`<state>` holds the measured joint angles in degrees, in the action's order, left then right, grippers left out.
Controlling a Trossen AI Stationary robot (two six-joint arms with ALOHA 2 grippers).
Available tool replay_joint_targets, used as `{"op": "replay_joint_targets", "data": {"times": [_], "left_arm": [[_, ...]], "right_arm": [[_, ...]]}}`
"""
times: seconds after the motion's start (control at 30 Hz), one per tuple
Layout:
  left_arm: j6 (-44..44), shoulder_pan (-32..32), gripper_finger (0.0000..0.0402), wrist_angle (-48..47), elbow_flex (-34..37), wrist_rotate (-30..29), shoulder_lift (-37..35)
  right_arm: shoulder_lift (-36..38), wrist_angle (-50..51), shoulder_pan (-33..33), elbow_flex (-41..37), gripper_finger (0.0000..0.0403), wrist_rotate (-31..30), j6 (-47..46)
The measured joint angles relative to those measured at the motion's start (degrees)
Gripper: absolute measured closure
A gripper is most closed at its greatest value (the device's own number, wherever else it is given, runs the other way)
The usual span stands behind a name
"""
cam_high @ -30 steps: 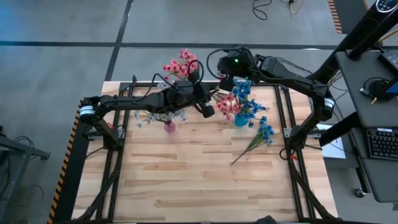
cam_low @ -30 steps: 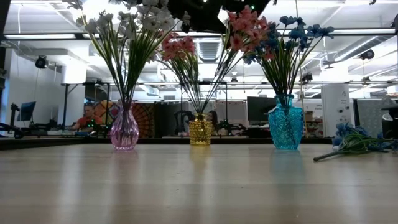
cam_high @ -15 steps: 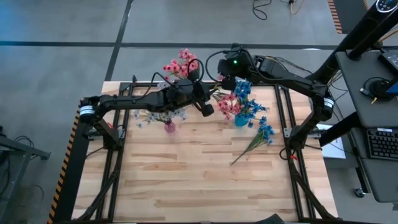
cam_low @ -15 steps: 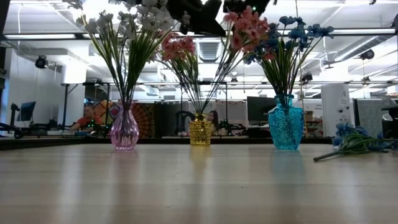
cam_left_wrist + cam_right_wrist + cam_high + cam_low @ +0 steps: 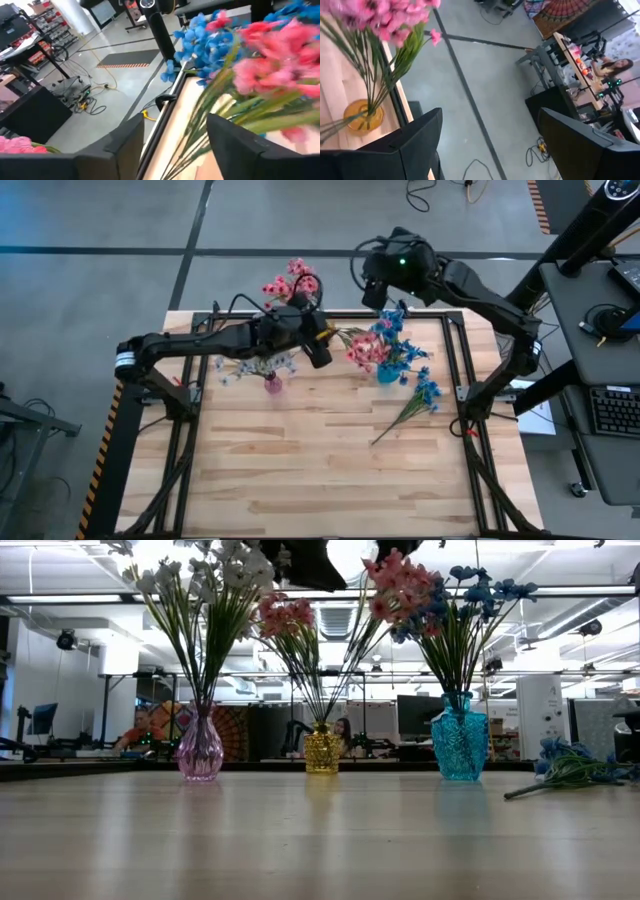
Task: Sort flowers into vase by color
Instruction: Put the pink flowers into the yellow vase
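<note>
High view puts my left gripper (image 5: 318, 352) near twelve o'clock on the pale wooden tabletop (image 5: 300, 470), just beside the pink sprig (image 5: 366, 348) that leans out of the yellow faceted glass vase (image 5: 322, 751). My fingers stand apart with the green stems running between them, gripping nothing, so I judge the sprig is let go to rest with its own colour. My right gripper (image 5: 378, 272) hangs wide and empty beyond the far edge, out of the way. White-lavender sprigs fill the pink glass vase (image 5: 200, 750), blue ones the turquoise glass vase (image 5: 459, 748). One blue sprig (image 5: 420, 398) lies loose toward three o'clock, not yet sorted.
</note>
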<state>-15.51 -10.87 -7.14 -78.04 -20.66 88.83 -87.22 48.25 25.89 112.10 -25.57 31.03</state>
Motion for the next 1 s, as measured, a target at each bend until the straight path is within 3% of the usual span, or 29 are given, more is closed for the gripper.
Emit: {"op": "replay_joint_targets", "data": {"times": [0.3,0.37,0.47,0.67,0.8,0.9,1.0], "left_arm": [[-0.3,5.2,0.0191,-2.8,0.0,-0.3,-6.1],[-0.9,7.7,0.0193,-4.2,-0.1,-2.7,-8.2],[-2.1,12.8,0.0196,-8.0,-0.1,-7.3,-11.2],[-0.2,22.0,0.0196,-12.3,2.4,-8.6,-14.9],[0.0,25.8,0.0196,-8.9,7.0,-9.7,-14.8],[-0.1,27.3,0.0196,-3.4,11.3,-14.6,-14.1],[-1.7,27.2,0.0196,4.2,16.1,-16.4,-12.8]], "right_arm": [[0.1,6.6,-0.1,7.1,0.0083,0.0,-8.6],[0.1,8.8,-0.8,9.5,0.0086,0.1,-11.6],[0.3,12.7,-3.1,13.0,0.0093,2.5,-15.4],[0.3,20.6,-11.1,15.3,0.0114,6.1,-22.0],[0.5,24.4,-16.6,15.2,0.0128,6.1,-27.3],[0.6,26.3,-20.8,15.1,0.0137,5.5,-30.5],[1.0,29.0,-25.5,15.1,0.0145,-0.1,-33.2]]}}
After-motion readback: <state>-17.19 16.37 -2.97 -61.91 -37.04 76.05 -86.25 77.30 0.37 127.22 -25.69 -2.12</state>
